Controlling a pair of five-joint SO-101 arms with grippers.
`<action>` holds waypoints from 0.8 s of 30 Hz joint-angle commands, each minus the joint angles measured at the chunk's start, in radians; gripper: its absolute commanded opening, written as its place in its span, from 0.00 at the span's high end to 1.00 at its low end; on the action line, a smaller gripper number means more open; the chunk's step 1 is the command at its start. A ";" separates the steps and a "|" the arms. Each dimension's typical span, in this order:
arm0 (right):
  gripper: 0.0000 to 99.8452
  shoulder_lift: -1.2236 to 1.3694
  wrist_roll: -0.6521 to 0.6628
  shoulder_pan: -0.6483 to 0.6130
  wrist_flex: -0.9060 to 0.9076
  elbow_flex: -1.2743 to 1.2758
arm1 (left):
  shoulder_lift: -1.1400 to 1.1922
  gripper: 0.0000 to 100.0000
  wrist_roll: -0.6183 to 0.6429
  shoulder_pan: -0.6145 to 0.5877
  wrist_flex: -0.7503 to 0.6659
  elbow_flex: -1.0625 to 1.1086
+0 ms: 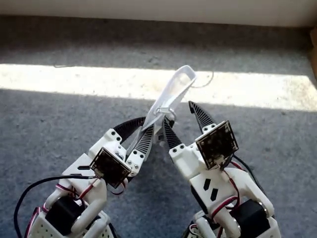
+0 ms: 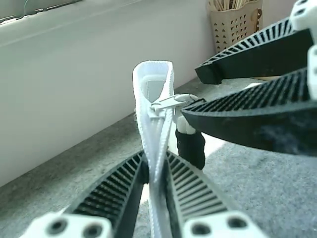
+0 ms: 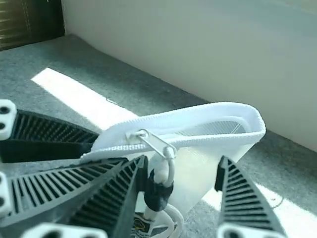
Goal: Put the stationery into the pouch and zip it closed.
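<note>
So this looks like the zipping stage to me. The pouch [image 1: 174, 87] is held up off the surface [image 1: 59, 158], about centre between the two arms. It's standing on edge, with its zipper line running toward the far side.

The left gripper [image 2: 156, 163] is clenched on the near end of the zipper edge, tape pinched flat between its fingers. The right gripper [image 3: 182, 163] is spread wide and grasping nothing. It sits just right of the pouch, with one fingertip right beside the zipper pull [image 3: 151, 144]. Touching or not, I can't tell. A short black tab [image 2: 190, 146] dangles below the pull.

The zipper looks shut from the left gripper's pinch up to the slider, and past that the mouth gapes open out to the far end. My read is partly zipped, with a fair stretch to go. I can't make out the stationery through the pouch, so I'm guessing it's already inside.

For the next move, I'd say the right gripper closes on the pull or that tab. Then it drags toward the far end while the left anchors the near end. The pull is small and floppy, so lining up the fingers is the fiddly bit. A miss would probably just nudge the pouch sideways.
</note>
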 commanded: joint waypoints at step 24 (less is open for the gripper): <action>0.96 -0.002 0.075 -0.004 -0.053 0.022 | -0.001 0.99 0.002 -0.019 0.006 -0.005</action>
